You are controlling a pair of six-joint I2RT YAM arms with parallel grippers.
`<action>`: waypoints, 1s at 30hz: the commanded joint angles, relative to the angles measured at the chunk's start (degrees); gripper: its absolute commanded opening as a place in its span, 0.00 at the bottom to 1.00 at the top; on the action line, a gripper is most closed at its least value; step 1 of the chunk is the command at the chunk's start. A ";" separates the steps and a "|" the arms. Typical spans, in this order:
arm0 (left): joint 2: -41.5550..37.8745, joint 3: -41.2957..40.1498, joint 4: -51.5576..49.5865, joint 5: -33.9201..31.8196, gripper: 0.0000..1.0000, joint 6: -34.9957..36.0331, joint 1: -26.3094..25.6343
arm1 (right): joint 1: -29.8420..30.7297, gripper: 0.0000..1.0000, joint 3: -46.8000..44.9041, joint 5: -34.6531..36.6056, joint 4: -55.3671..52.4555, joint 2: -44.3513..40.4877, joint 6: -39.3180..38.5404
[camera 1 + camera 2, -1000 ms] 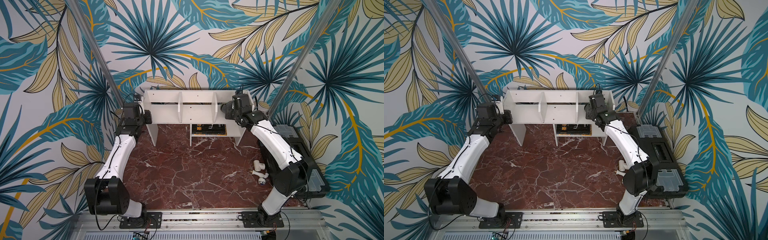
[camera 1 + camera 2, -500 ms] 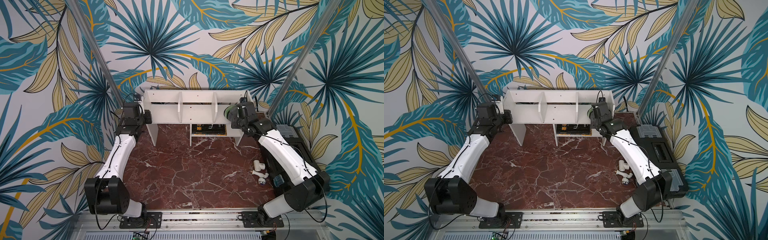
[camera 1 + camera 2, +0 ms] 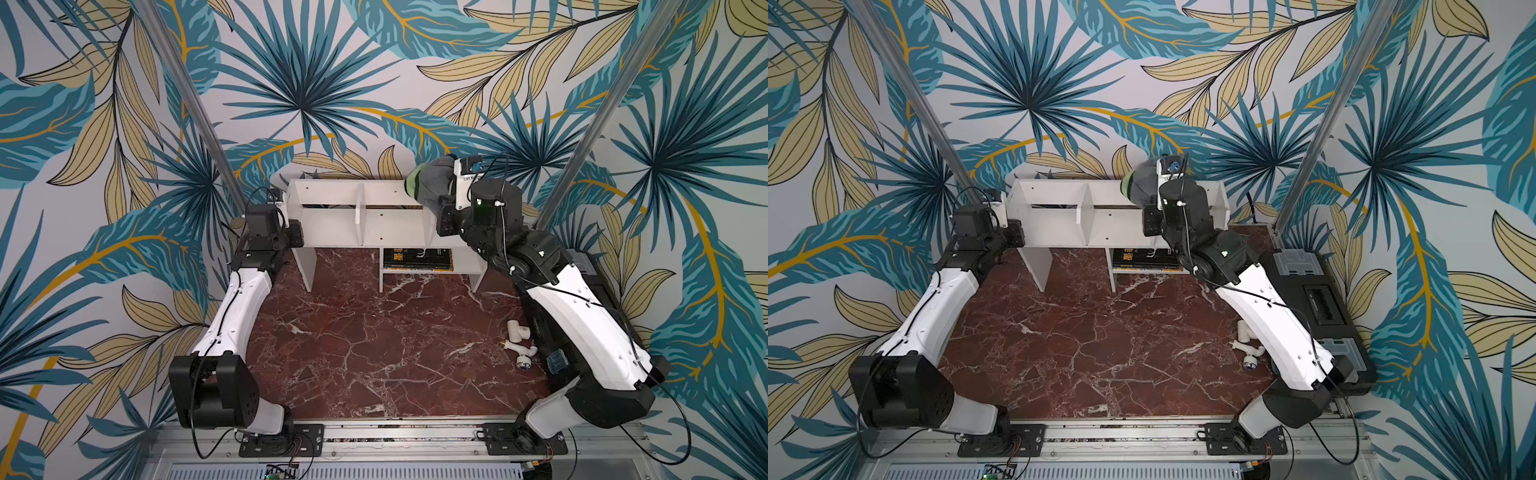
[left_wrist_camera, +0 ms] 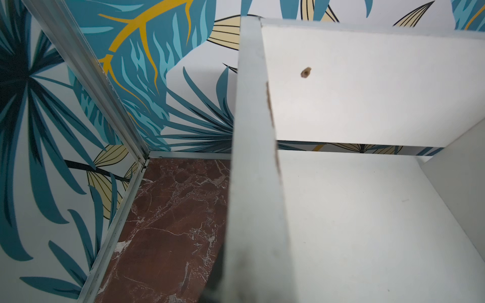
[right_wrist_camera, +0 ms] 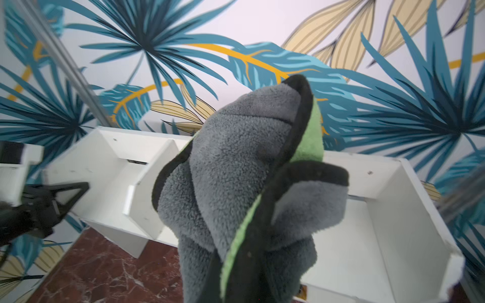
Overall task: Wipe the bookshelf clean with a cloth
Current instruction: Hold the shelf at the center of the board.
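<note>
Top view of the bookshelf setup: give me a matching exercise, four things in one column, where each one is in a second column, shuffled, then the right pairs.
1. cloth
2. black toolbox
3. white pipe fittings
4. black flat item with yellow print

A. in the lower cubby of the bookshelf
B. on the marble top, by the right arm
C. beside the marble top, on the robot's right
D. bunched in the right end effector, above the bookshelf

Pairs: 1-D, 2-C, 3-B, 4-A.
</note>
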 commanded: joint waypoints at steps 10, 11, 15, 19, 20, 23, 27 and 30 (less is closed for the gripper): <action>2.72 -0.02 -4.21 -1.80 0.00 -5.55 1.64 | 1.74 0.00 12.98 5.43 -2.31 22.95 0.50; 2.81 0.05 -4.24 -1.83 0.00 -5.51 1.61 | 1.70 0.00 12.93 4.45 -2.31 23.71 0.89; 2.80 0.05 -4.27 -1.80 0.00 -5.53 1.66 | 2.01 0.00 11.34 -0.92 -3.85 24.97 1.42; 2.95 0.16 -4.35 -1.71 0.00 -5.61 1.60 | 2.33 0.00 6.09 1.97 -5.40 22.11 1.25; 3.00 0.11 -4.28 -1.65 0.00 -5.64 1.64 | 2.33 0.01 5.73 3.42 -6.81 21.72 1.24; 3.00 0.17 -4.38 -1.65 0.00 -5.68 1.66 | 2.04 0.03 7.24 9.24 -11.76 21.81 1.36; 3.05 0.21 -4.38 -1.16 0.00 -5.73 1.63 | 0.05 0.04 13.85 11.70 -16.04 25.08 2.55; 3.03 0.20 -4.38 -1.25 0.00 -5.73 1.67 | -0.40 0.04 18.62 8.39 -14.55 28.25 2.77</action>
